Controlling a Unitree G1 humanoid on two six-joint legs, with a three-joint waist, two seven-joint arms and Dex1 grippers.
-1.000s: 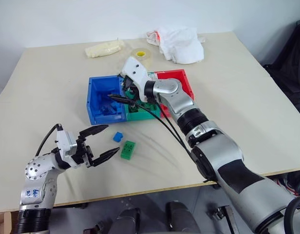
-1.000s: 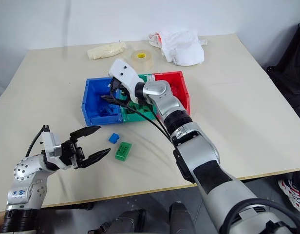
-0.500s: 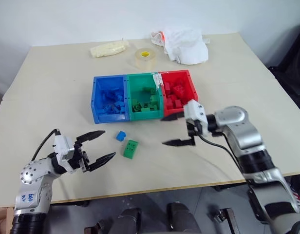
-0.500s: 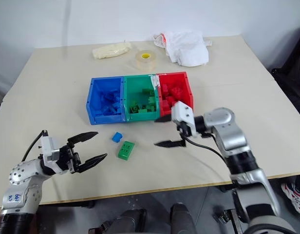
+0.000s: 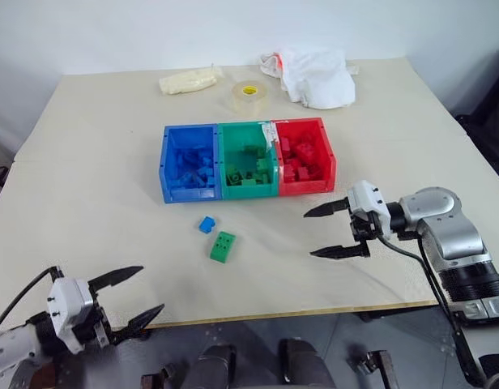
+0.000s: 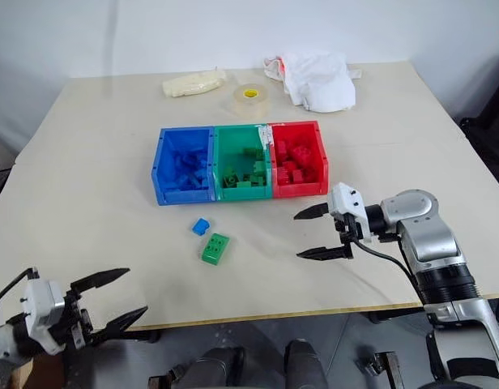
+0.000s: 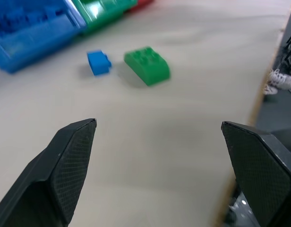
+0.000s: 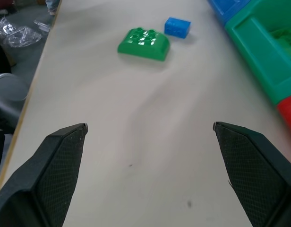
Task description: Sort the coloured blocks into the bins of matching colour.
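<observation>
A pale beige table [image 5: 95, 186] carries everything. Near its middle sit three joined bins in a row: blue bin [image 5: 166, 166], green bin [image 5: 223, 162], red bin [image 5: 329, 162], each holding bricks of its own colour. Toward the near edge lie a small blue brick [image 5: 206, 224] and, just beside it, a larger green brick [image 5: 222, 246]. Along the far edge rest a yellowish bag [image 5: 189, 80], a clear tape roll [image 5: 249, 96] and a white cloth [image 5: 318, 75]

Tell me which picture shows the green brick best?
The right wrist view: the green brick lies close, studs up, beside the small blue brick. The left wrist view also has it near. Both eye views show it small, in front of the bins.
</observation>
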